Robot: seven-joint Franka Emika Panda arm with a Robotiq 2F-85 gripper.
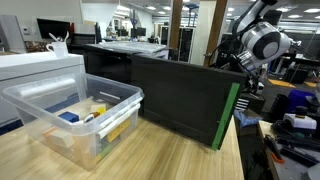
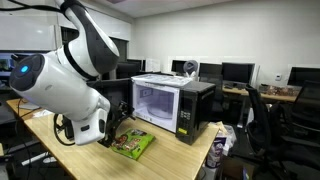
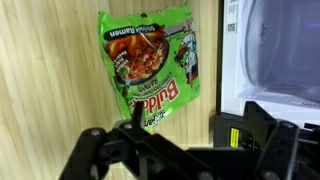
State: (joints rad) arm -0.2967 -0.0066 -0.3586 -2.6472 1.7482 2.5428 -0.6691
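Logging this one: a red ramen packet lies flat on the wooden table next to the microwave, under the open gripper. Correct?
Not quite: the ramen packet is green, not red, as the wrist view shows. The rest holds: it lies flat on the wooden table next to the microwave, under the open gripper.
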